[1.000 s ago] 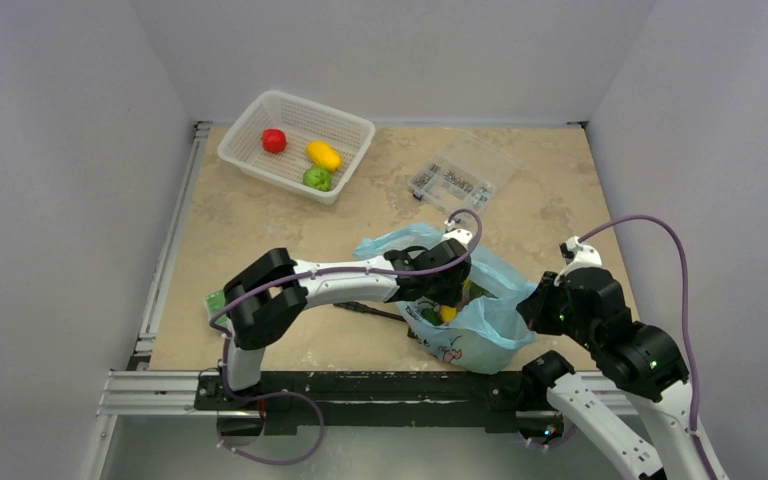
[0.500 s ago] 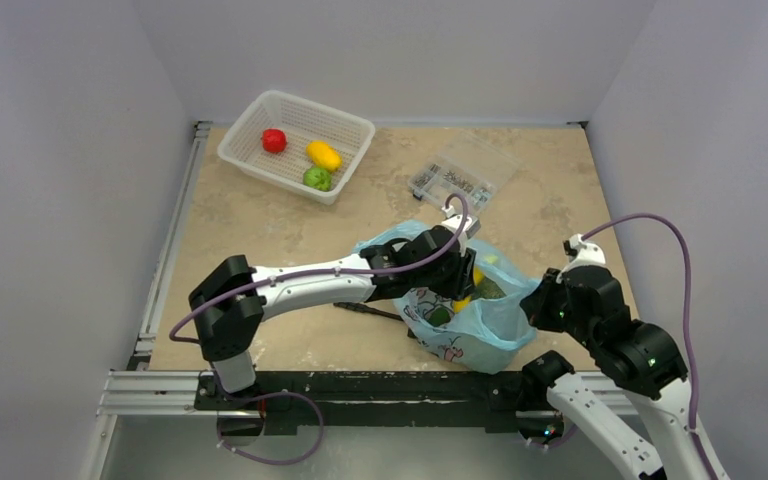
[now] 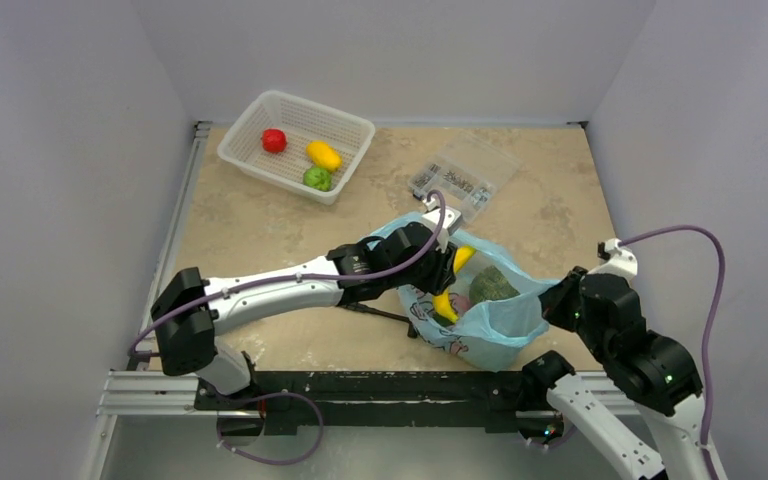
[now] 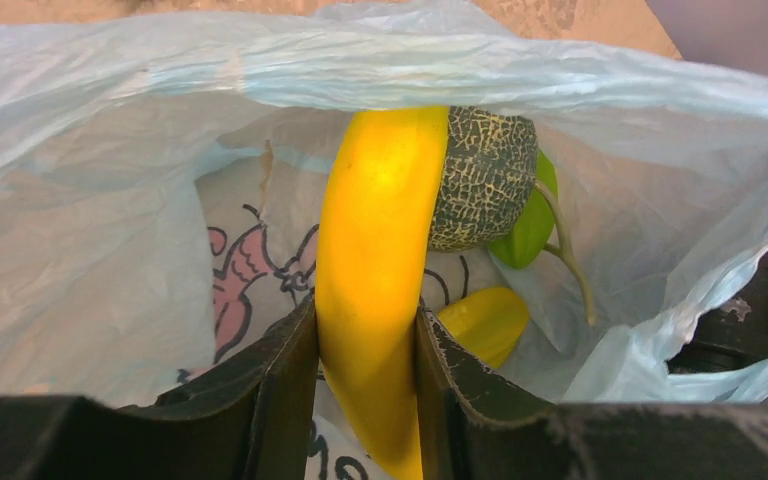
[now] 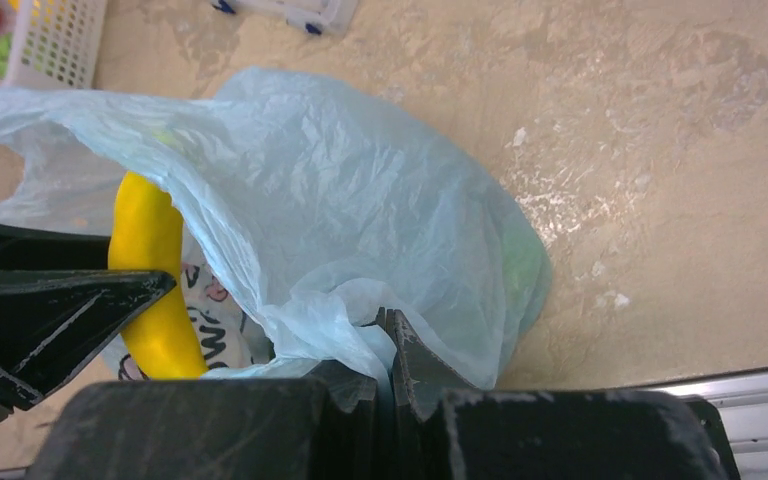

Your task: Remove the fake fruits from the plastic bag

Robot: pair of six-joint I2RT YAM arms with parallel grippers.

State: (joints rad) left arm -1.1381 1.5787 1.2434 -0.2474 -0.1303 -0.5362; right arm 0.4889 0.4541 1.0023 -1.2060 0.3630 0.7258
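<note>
The light-blue plastic bag [image 3: 505, 325] lies open near the table's front. My left gripper [image 4: 365, 345] is inside its mouth, shut on the yellow banana [image 4: 375, 290], which also shows in the top view [image 3: 448, 300]. A netted green melon [image 4: 485, 180] lies in the bag, apart from the banana, also seen from above [image 3: 492, 285]. A green fruit [image 4: 528, 225] and a yellow fruit [image 4: 485, 320] lie deeper in the bag. My right gripper [image 5: 390, 345] is shut on the bag's rim [image 5: 340, 310] at its right side. A red, an orange-yellow and a green fruit lie in the white basket [image 3: 250, 125].
A clear compartment box [image 3: 460, 178] of small metal parts stands behind the bag. The white basket sits at the back left. A dark thin object [image 3: 370, 312] lies on the table under my left arm. White walls close in the table.
My left gripper has drawn up to the bag's mouth with the banana. My right gripper has pulled the bag's rim to the right, and the melon now shows.
</note>
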